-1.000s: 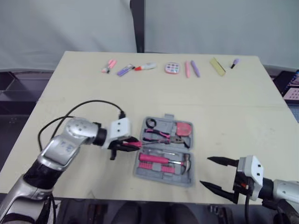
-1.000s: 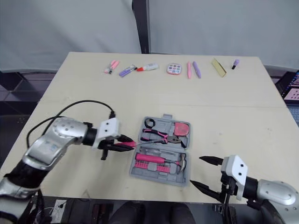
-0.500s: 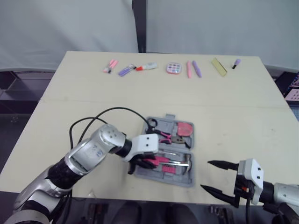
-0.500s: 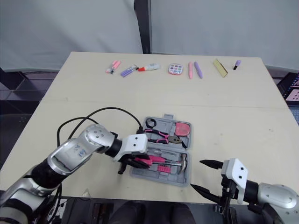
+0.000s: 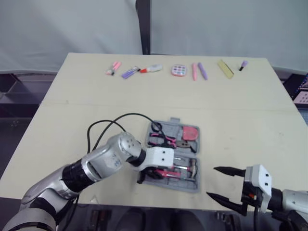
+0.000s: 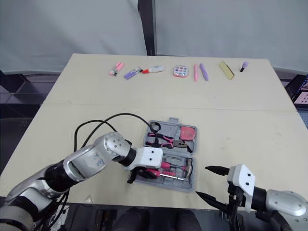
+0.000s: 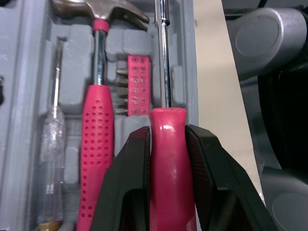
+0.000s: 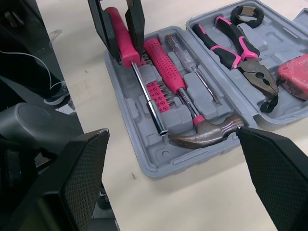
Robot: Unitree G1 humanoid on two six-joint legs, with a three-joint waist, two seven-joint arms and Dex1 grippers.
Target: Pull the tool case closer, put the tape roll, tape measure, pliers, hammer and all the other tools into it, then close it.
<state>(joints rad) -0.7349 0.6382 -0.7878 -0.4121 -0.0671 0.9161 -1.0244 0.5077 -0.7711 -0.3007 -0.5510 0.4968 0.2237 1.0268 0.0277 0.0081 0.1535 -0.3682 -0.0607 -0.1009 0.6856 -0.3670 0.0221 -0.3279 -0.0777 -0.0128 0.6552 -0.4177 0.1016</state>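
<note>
Lower left of the head view: left gripper [image 5: 144, 175], reaching in over the pale counter [image 5: 86, 106], jaws pinching the pink handle of a screwdriver [image 7: 166, 159]. Steel shaft laid along the near edge of the tool case [image 5: 192, 186], just beside a pink bit strip [image 7: 137, 84].

Centre, slightly low: the grey case open and flat on the counter.
- Near row: hammer [image 7: 96, 144] with a pink dotted grip, then a clear-handled driver [image 7: 50, 139] beside it.
- Far row, from the left: black tape roll [image 5: 155, 126], pliers [image 8: 240, 53], pink tape measure [image 5: 190, 132].

Top of the frame, along the far edge: pens and markers [image 5: 144, 70] in a loose line.

Lower right: right gripper [image 5: 211, 182], jaws spread wide, holding nothing, apart from the case's right side.
</note>
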